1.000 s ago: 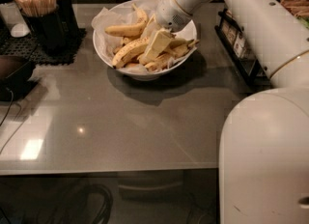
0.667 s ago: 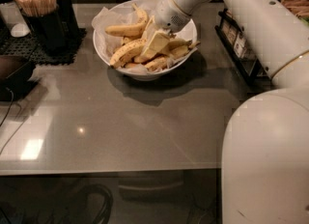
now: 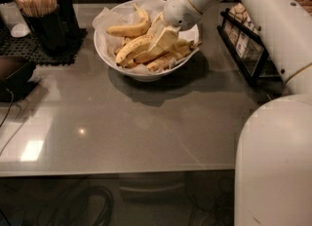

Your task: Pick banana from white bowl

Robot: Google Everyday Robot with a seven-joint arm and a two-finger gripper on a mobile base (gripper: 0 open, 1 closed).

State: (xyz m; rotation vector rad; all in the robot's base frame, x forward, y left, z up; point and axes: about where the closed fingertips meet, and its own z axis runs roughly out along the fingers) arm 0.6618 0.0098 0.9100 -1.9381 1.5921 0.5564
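Observation:
The white bowl [image 3: 114, 60] stands at the back middle of the grey table, lined with crinkled white paper and holding several bananas. The long speckled banana [image 3: 130, 48] lies across the bowl's middle, slanting down to the left. A smoother curved banana [image 3: 128, 29] lies behind it, and shorter pale ones [image 3: 171, 55] lie at the right. My gripper [image 3: 163, 41] reaches down into the bowl from the upper right. It sits against the right end of the speckled banana and hides that end.
A black holder of wooden sticks [image 3: 40, 16] stands on a black mat at the back left. A dark object [image 3: 13, 76] lies at the left edge. A black rack of packets [image 3: 246, 45] stands right of the bowl. My white base [image 3: 275, 164] fills the lower right.
The gripper has stayed inside the bowl over the bananas and shifted only slightly. The bananas lie about as before.

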